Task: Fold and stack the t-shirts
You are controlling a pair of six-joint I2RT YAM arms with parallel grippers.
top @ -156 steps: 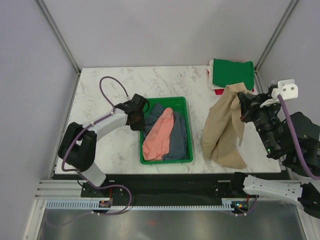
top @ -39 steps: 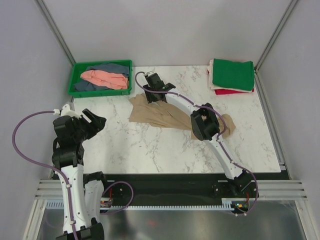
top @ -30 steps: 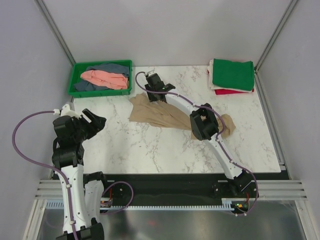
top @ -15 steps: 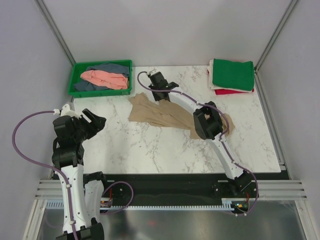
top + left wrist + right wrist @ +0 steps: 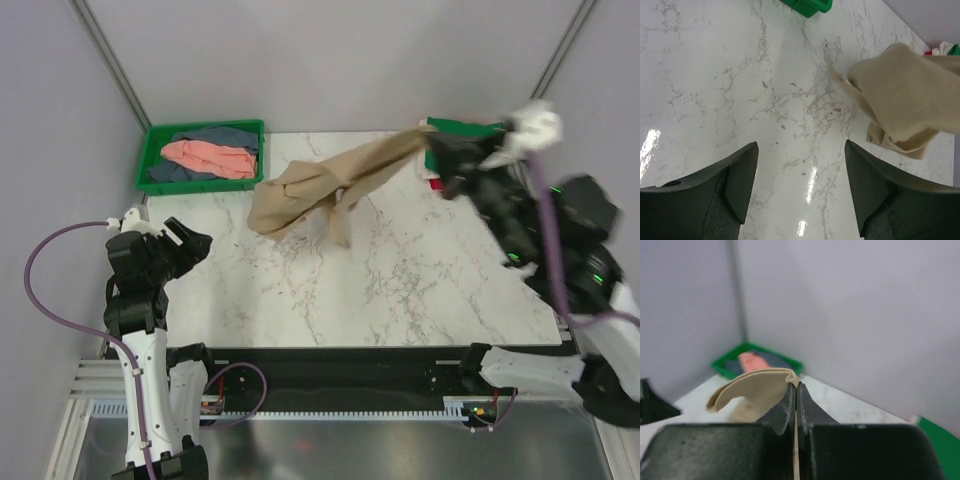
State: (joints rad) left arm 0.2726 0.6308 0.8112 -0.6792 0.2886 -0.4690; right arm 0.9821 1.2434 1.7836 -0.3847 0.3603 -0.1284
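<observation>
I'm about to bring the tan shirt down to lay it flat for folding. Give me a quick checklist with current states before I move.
1. Grip: ok, the right claw is shut on an edge of the tan shirt.
2. Shirt spread out: not ok, it hangs bunched and twisted.
3. Helper free: ok, the left claw is open and empty.
4. Laying room: ok, the middle of the table is bare.
5. Tray clearance: ok, the tray sits at the back left corner.
6. Pile tidy: cannot tell, the right arm covers part of the folded stack.
</observation>
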